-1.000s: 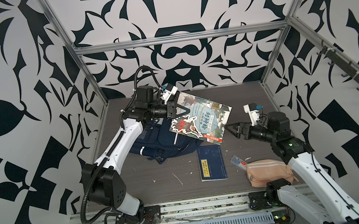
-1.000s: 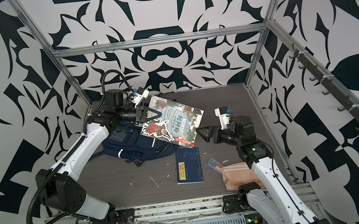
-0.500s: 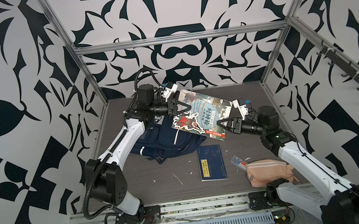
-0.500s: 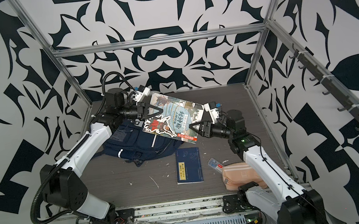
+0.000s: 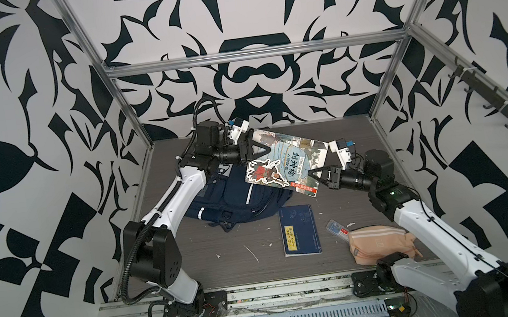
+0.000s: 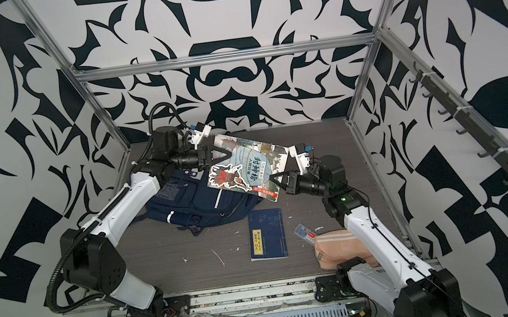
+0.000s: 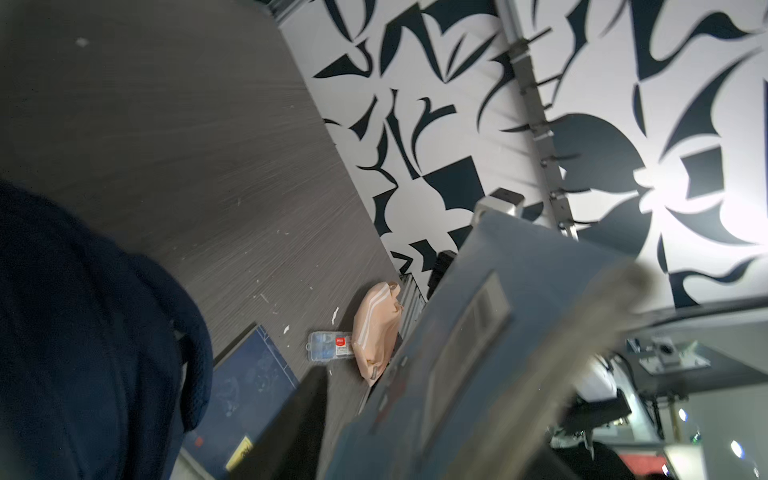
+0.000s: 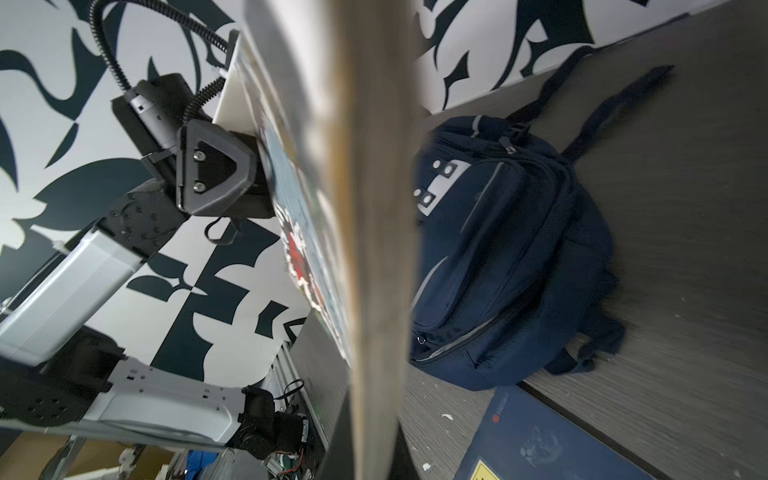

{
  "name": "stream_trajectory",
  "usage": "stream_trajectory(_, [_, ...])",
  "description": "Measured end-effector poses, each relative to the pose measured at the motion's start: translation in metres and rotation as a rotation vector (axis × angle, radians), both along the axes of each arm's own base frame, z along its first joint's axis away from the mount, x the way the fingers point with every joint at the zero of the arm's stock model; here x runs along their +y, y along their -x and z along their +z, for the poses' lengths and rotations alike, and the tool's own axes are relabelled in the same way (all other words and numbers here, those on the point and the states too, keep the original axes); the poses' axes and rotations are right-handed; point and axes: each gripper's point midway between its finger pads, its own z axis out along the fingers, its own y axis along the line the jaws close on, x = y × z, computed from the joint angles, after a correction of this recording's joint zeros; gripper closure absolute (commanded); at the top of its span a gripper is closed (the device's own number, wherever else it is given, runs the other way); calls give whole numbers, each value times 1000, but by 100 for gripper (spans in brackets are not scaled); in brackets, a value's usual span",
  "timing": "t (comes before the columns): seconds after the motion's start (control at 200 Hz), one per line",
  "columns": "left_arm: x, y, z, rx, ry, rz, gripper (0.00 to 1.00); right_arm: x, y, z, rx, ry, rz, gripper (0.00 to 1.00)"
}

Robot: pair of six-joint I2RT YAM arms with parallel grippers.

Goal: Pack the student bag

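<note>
Book handover over the bag (image 5: 238, 200): right hand (image 5: 314, 178) pinched the book (image 5: 289, 161) corner, left hand (image 5: 258, 150) spread. Next probably: left clears, opens bag.

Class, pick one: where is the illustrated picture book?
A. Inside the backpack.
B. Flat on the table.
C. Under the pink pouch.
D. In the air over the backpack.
D: the picture book hangs tilted above the student bag, its edge pinched in the right gripper.

Cloth student bag (image 5: 234, 198), glossy book (image 5: 289, 164), wood-grain table (image 5: 225, 261)
</note>
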Motion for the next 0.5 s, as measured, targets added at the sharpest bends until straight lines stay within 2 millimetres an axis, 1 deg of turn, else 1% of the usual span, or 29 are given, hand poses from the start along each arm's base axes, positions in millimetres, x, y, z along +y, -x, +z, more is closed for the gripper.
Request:
stream_trajectory(0.01, [1,-2,-2,3,-11,12,12,-1,0,0,3,8,-5,100])
stream_trajectory(0.03, [2,-4,-5,-3,-32,29,9,-3,-2,-1,7,24,-18,100])
stream_trajectory(0.055, [5,-8,-9,-6,-61,55,8,-5,-3,0,8,43,-31,100])
stream_trajectory(0.15, [14,-17,-24,0,-168,138,8,-13,-7,3,5,109,-79,100])
stream_trajectory(0.195, [19,-20,-31,0,-225,174,9,-18,-9,4,1,138,-104,100])
stream_trajectory(0.24, [24,-23,-38,4,-278,207,11,-23,-10,3,5,166,-132,100])
stream_trajectory(0.31, [29,-26,-52,20,-366,247,13,-32,-9,-4,28,211,-174,100])
stream_trajectory(0.395, [27,-27,-73,35,-483,268,13,-41,-6,-16,70,253,-207,100])
stream_trajectory(0.5, [15,-25,-99,36,-609,260,14,-46,0,-28,116,296,-217,100])
